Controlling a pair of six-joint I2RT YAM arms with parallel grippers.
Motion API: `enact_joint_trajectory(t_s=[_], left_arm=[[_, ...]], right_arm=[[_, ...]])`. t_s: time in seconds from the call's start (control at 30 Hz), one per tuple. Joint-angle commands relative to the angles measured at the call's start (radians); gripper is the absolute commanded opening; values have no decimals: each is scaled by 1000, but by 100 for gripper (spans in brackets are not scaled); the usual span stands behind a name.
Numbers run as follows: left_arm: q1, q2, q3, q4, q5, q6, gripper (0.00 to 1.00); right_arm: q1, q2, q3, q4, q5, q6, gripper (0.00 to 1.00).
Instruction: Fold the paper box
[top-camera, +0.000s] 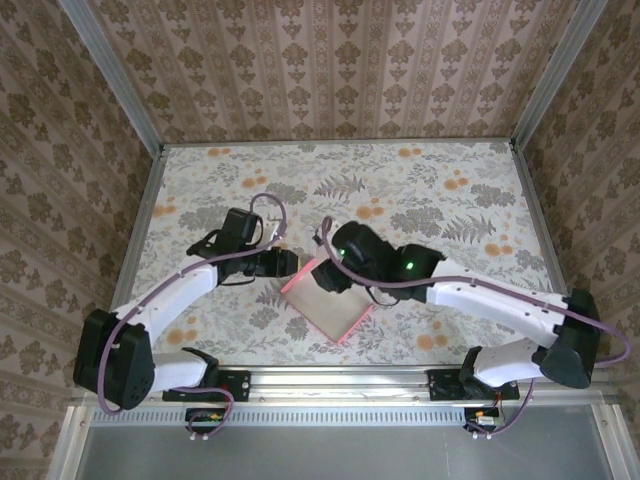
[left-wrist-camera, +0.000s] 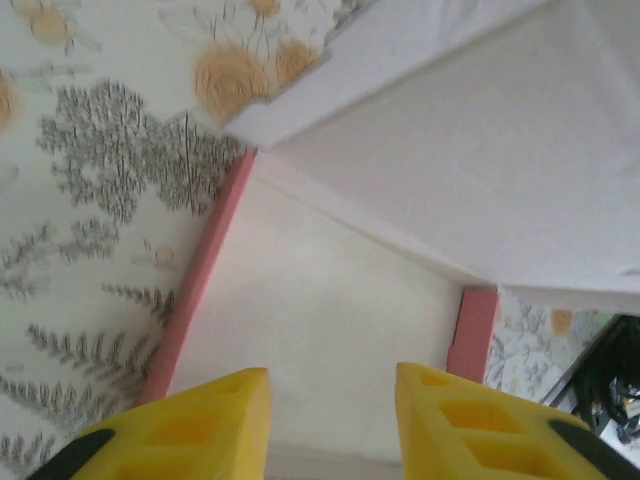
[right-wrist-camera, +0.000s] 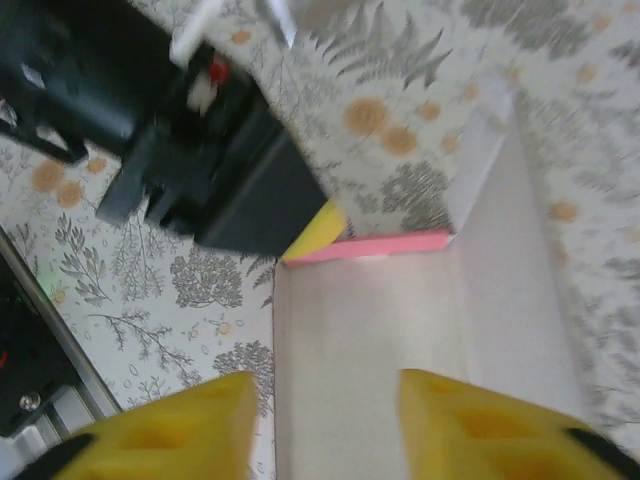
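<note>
Lying near the middle of the floral tabletop (top-camera: 450, 190), the paper box (top-camera: 330, 300) is half-formed — a pink-edged tray turned at an angle, its pale off-white inner side facing up. In the left wrist view a thin pink wall stands along its left edge and a short pink tab shows at the right, while a pale flap rises beyond the box's floor. The right wrist view shows the same pink wall across the far end and a pale side panel tilted up on the right. The left claw (top-camera: 290, 262) is at the box's left corner, its yellow fingers (left-wrist-camera: 190, 435) apart above the pale card — gripping nothing. The right claw (top-camera: 328, 278) hangs over the box's far end, fingers likewise spread, with the card below them.
</note>
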Motion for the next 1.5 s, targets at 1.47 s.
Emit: enact_joint_trajectory(t_s=[1.47], left_arm=[[94, 292, 359, 53, 281, 706, 58]], right_arm=[[-73, -246, -406, -93, 121, 415, 34]])
